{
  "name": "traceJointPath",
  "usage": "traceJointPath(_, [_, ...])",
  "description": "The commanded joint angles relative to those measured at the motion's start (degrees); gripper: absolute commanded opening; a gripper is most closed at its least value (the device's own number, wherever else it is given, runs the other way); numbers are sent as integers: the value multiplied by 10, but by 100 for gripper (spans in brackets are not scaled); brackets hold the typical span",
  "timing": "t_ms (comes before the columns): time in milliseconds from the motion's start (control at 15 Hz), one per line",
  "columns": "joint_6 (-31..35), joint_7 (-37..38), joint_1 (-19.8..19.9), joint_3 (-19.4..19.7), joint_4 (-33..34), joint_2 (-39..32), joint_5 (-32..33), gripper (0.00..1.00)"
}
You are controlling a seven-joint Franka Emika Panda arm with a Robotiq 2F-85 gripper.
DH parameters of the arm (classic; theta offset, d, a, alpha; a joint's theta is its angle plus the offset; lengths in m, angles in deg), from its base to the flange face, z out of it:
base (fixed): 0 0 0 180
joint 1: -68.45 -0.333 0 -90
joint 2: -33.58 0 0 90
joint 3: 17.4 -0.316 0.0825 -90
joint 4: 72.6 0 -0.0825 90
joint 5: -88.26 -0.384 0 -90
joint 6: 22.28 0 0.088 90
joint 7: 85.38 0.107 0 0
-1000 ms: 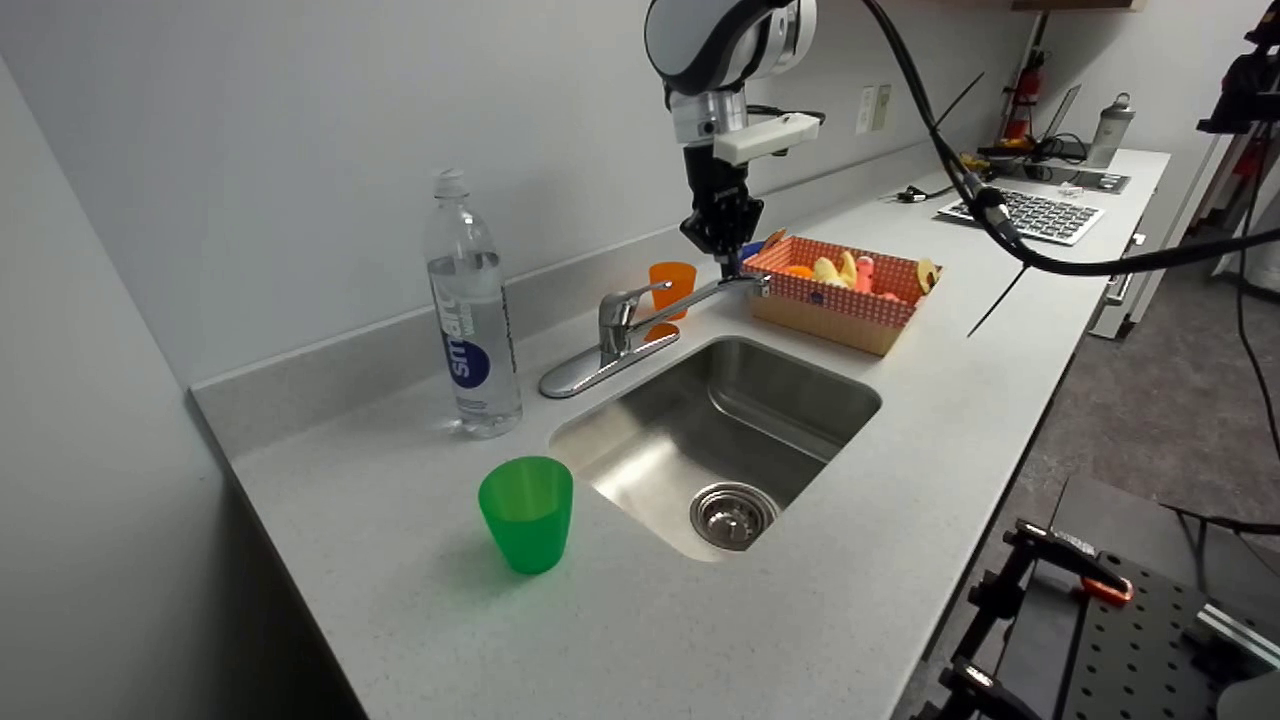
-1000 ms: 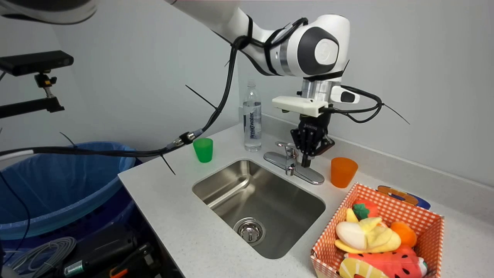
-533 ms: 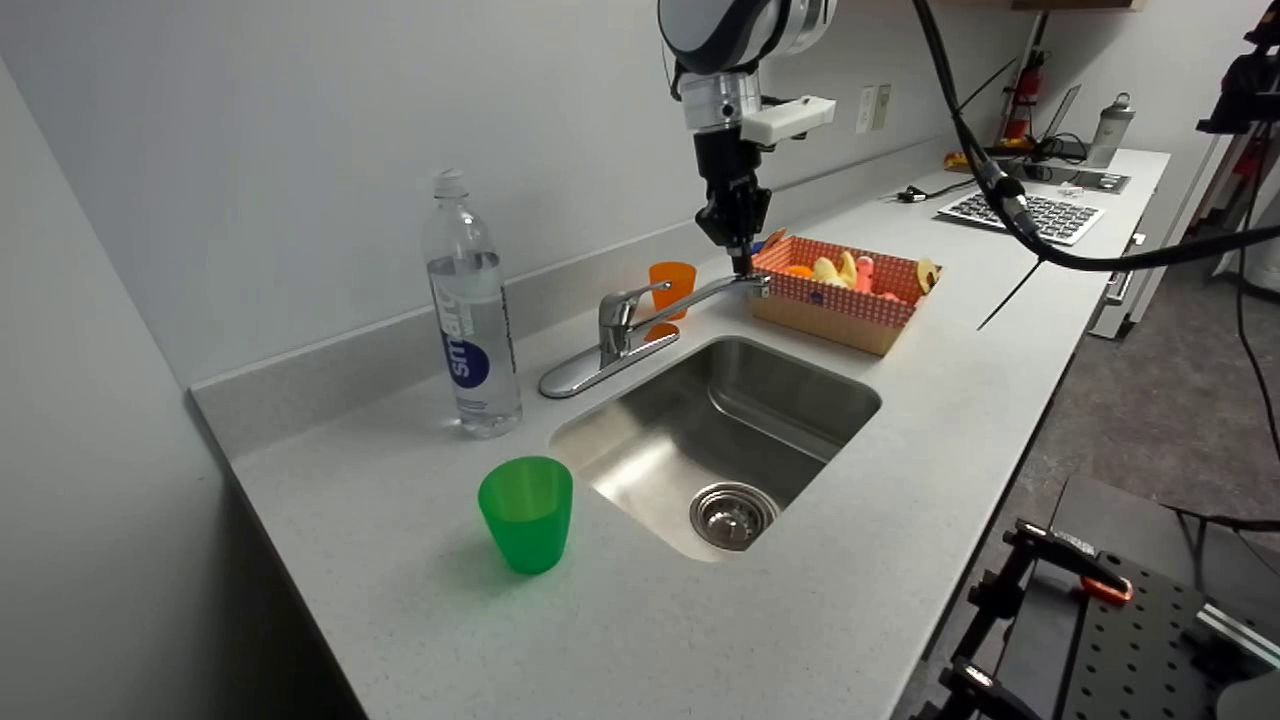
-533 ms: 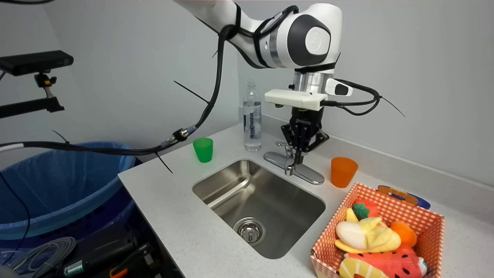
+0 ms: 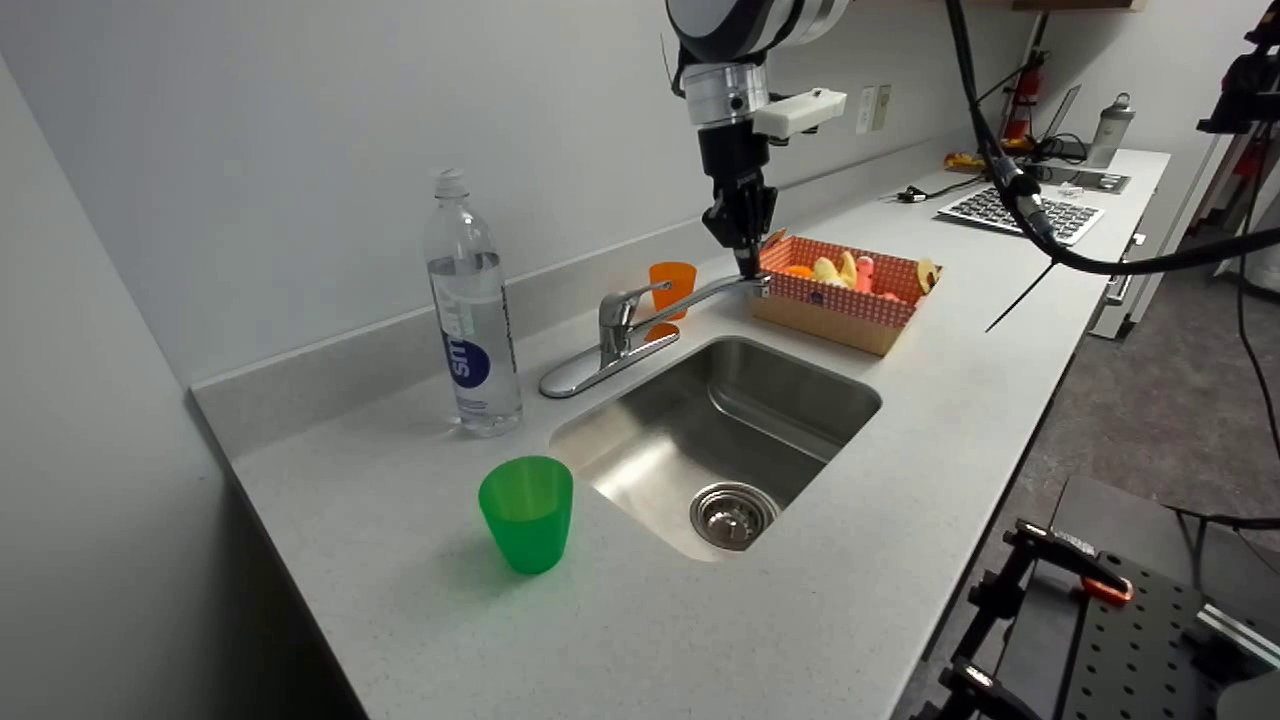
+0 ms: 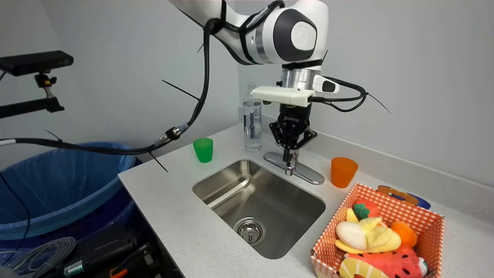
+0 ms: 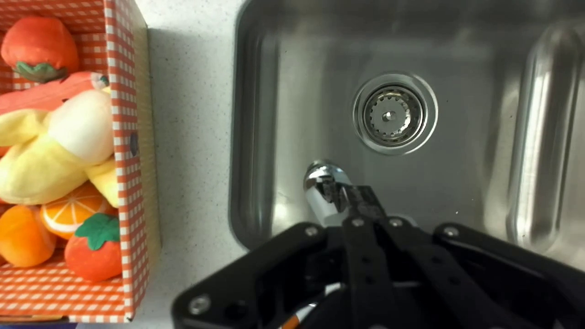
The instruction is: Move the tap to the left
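In the wrist view, my fingers [image 7: 364, 201], closed together, hide much of the tap [image 7: 321, 204]; whether they touch it I cannot confirm.

Partial masking of tap [image 6: 296, 165] by gripper [image 6: 286, 159] in an exterior view, indeterminate contact between both, left-side cropping of basket [image 7: 127, 192] in wrist view, top cropping of arm [image 6: 270, 38] in both exterior views, unidentifiable far yellow item [image 5: 964, 161].

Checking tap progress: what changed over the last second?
In an exterior view, the gripper shifted left toward the outlet end of the tap; nothing visibly grasped or released. The tap, bottle, green cup, orange cup and checkered box look unmoved.
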Motion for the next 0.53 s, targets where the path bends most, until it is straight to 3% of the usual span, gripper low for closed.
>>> traceJointPath(0, [6,35,2,4,35,-28,3,0])
traceJointPath(467, [19,64,10,23,77,-76,11,0])
